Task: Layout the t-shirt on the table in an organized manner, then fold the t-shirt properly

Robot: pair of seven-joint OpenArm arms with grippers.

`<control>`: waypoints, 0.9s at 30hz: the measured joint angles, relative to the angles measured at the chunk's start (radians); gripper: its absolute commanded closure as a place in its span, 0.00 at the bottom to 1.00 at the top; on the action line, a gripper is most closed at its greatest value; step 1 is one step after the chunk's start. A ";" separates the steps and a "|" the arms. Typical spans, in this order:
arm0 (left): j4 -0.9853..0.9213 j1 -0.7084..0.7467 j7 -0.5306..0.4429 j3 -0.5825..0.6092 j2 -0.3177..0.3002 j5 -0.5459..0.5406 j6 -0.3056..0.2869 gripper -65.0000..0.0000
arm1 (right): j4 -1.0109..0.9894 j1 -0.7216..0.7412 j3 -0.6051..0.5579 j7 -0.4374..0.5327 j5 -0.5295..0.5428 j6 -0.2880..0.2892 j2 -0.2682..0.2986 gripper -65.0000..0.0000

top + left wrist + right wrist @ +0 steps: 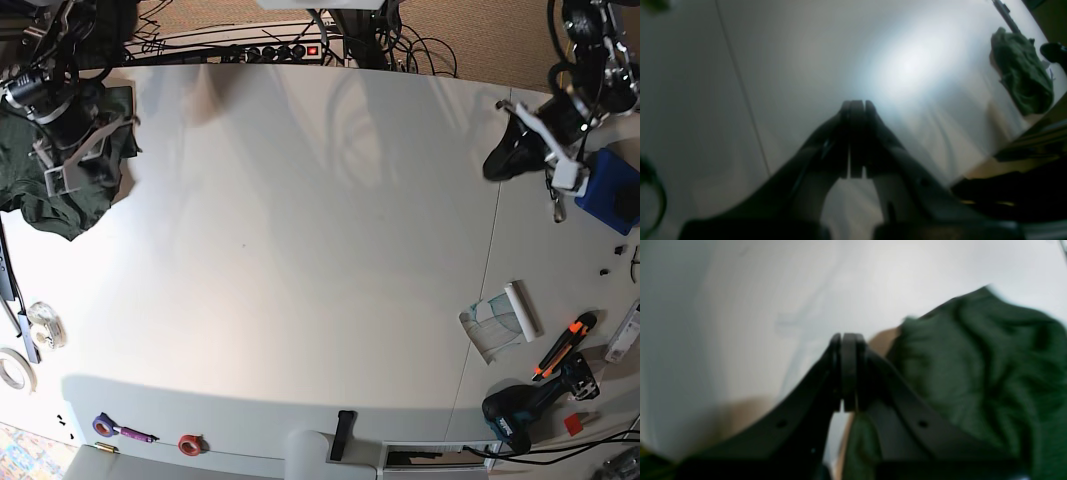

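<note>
We see the t-shirt [55, 170], dark green, bunched in a crumpled heap at the near corner of the table [300, 250], on the right arm's side, part of it at or over the edge. We judge the task barely begun: nothing is spread flat and no fold is made, so laying it out and all of the folding are left.

The right gripper [848, 340] hangs well above the heap. Its jaws are pressed together, and we see no cloth between the tips, though green fabric shows under and beside them. The left gripper [857, 106] is likewise clenched on nothing, over bare table well apart from the shirt.

The table is white and glossy, with a seam toward the left arm's side, and its middle gives broad room for spreading. Clutter keeps to the margins: tape rolls [45, 322] near the shirt's edge, a blue box [615, 190] and a drill [525, 410] on the opposite side. A power strip [270, 50] and cables lie on the brown floor [480, 40] behind.
</note>
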 measured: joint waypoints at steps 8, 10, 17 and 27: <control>0.019 0.183 0.119 -0.078 -0.053 -0.217 -0.004 1.00 | 0.001 -0.133 -0.001 -0.053 0.111 0.033 0.000 1.00; 0.019 0.222 0.140 -0.078 -0.059 -0.230 -0.004 1.00 | 0.002 -0.164 -0.002 -0.070 0.165 0.043 0.000 1.00; 0.018 0.325 0.195 -0.078 -0.059 -0.278 -0.004 1.00 | 0.002 -0.249 -0.003 -0.150 0.281 0.042 0.000 1.00; 0.018 0.342 0.220 -0.078 -0.058 -0.313 -0.004 1.00 | 0.002 -0.271 -0.003 -0.168 0.290 0.042 0.001 1.00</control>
